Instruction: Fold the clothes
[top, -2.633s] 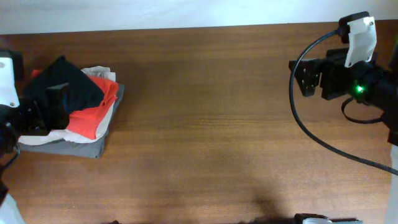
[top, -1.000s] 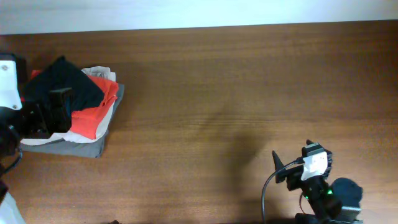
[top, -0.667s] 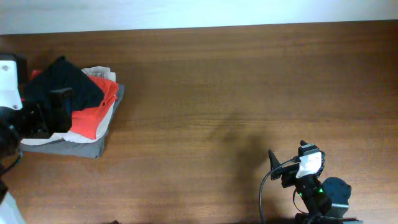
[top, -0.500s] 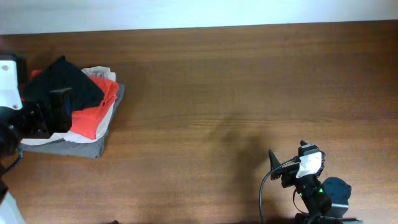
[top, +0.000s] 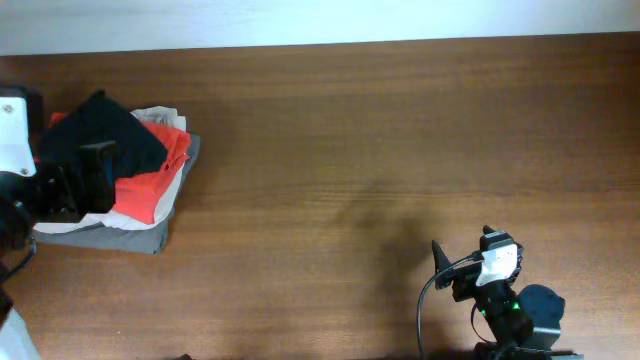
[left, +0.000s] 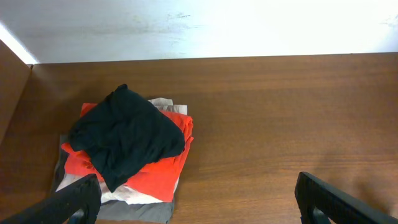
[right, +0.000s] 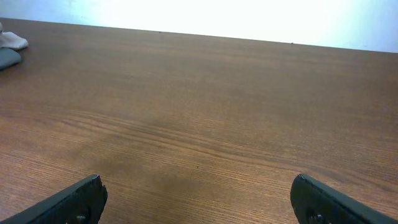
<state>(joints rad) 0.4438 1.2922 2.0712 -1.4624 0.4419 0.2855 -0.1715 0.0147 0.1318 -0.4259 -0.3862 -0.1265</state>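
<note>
Black garment (left: 127, 140): soft, crumpled mound atop flat red fold (left: 160, 179) (beige layer (left: 124, 195), grey layer (left: 148, 213) beneath). Glossy wood-grain table (left: 280, 124). Left gripper (left: 196, 200), right gripper (right: 199, 200): fingers spread wide, empty.

Read as a robotics lab bench, not a home. Bare wood-grain table (top: 330, 150) butted against a plain white wall (left: 205, 25) at 12 o'clock, no furnishings in sight. Left arm (top: 12, 135) at 9 o'clock, right arm (top: 497, 268) at 5 o'clock with a loose black cable (top: 425, 305) and a green status light (top: 499, 309). Only props: a garment pile (left: 149, 177) at 9 o'clock (black garment (left: 124, 134) on top).
</note>
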